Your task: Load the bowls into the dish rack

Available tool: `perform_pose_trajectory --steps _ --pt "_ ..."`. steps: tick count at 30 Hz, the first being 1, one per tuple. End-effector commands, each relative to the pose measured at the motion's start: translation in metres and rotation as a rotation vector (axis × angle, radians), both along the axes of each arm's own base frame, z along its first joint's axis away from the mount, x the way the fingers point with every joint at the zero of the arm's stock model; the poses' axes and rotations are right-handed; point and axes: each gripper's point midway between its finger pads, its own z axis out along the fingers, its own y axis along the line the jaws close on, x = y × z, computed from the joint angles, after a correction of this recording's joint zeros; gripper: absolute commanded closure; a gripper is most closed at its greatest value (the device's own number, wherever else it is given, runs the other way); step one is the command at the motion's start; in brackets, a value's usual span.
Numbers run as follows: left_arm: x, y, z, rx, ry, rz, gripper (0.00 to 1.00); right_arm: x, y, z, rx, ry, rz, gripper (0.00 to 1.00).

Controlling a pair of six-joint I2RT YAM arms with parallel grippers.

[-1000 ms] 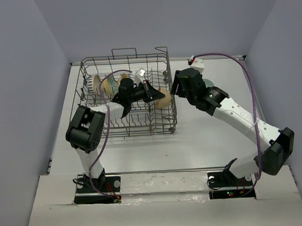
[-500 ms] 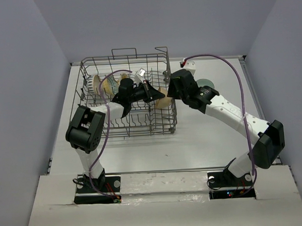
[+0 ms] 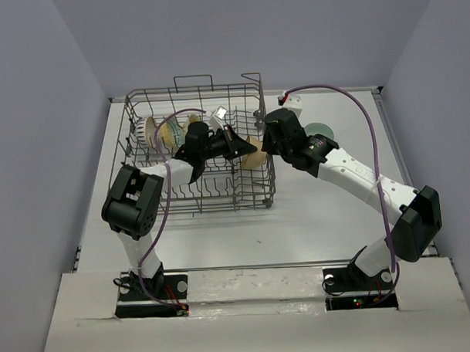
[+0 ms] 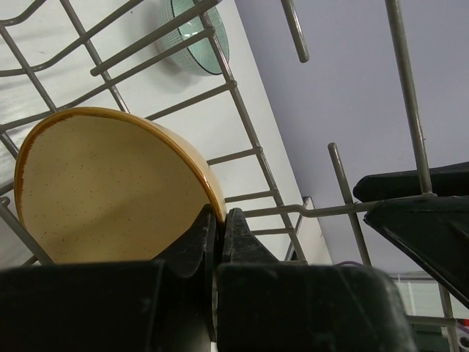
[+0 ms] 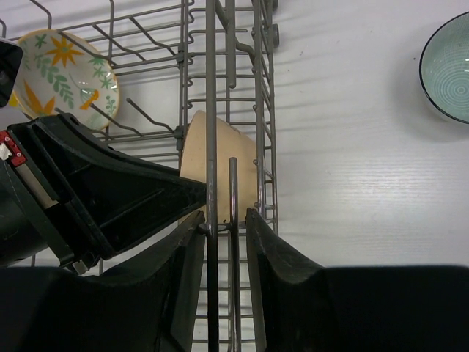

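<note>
Left gripper (image 4: 220,220), fingers clamped on the rim of the tan bowl (image 4: 102,183), holds it on edge inside the dish rack (image 5: 211,88). Right gripper (image 5: 220,220) straddles the rack's side wires. Its fingers are narrowly apart and a clamp cannot be told; it probably steadies the rack. Teal bowl (image 5: 451,70) lies outside, well right of these fingers.

Tan bowl (image 4: 110,183): speckled, darker rim, tipped on edge inside rack (image 3: 189,91), rim pinched between left claw (image 4: 220,220) fingers.
Same bowl just ahead of right claw (image 5: 223,220), behind rack's side-wall wires, which that claw straddles.
Floral bowl (image 5: 66,70): yellow flowers, green leaves, leaning among tines, ahead-left of right claw.
Teal bowl (image 5: 451,70): ringed inside, upright, outside rack, ahead-right of right claw.
Rack: grey wire, raised sides.
</note>
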Motion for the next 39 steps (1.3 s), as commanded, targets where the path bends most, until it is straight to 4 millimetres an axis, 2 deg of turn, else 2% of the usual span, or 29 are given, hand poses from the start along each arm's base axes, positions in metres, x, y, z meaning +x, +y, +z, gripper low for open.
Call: perform_pose_trajectory --steps 1,12,24,33,39 --pt "0.009 0.009 0.021 0.028 -0.066 0.051 1.0 0.007 -0.001 0.009 0.013 -0.043 -0.033 0.66" --pt "0.017 0.03 0.007 0.114 -0.027 0.143 0.98 0.007 -0.001 0.006 0.013 -0.037 -0.036 0.66" --pt "0.024 0.052 0.0 0.222 -0.011 0.231 0.98 0.008 -0.001 0.003 0.007 -0.032 -0.04 0.66" --pt "0.032 0.074 -0.008 0.356 0.0 0.316 0.88 0.008 -0.002 0.0 0.004 -0.027 -0.047 0.66" --pt "0.032 0.08 -0.011 0.389 0.007 0.337 0.8 0.008 -0.003 -0.001 0.002 -0.027 -0.055 0.66"
